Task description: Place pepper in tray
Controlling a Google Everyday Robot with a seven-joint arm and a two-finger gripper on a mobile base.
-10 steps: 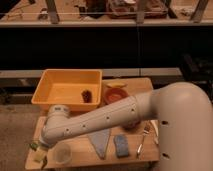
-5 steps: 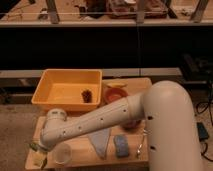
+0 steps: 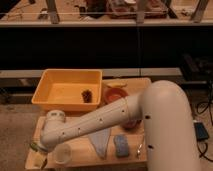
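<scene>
The yellow tray (image 3: 55, 86) stands at the back left of the wooden table, with a small brown thing (image 3: 87, 95) inside it. My white arm reaches from the right across the table to its front left corner. My gripper (image 3: 38, 151) is there, low over the table edge and mostly hidden behind the wrist. A thin green bit (image 3: 33, 146) shows at the gripper's end; I cannot tell whether it is the pepper. The pepper is not plainly in view.
A small clear cup (image 3: 62, 154) stands just right of the gripper. A pale-green lump (image 3: 43, 161) lies at the table's front left edge. An orange-red bowl (image 3: 115, 94), a grey cloth (image 3: 100, 142), a blue sponge (image 3: 120, 145) and a fork (image 3: 140, 147) lie further right.
The arm has moved slightly lower at the table's front left corner. The gripper has come down beside the cup. The tray and the bowl have not moved.
</scene>
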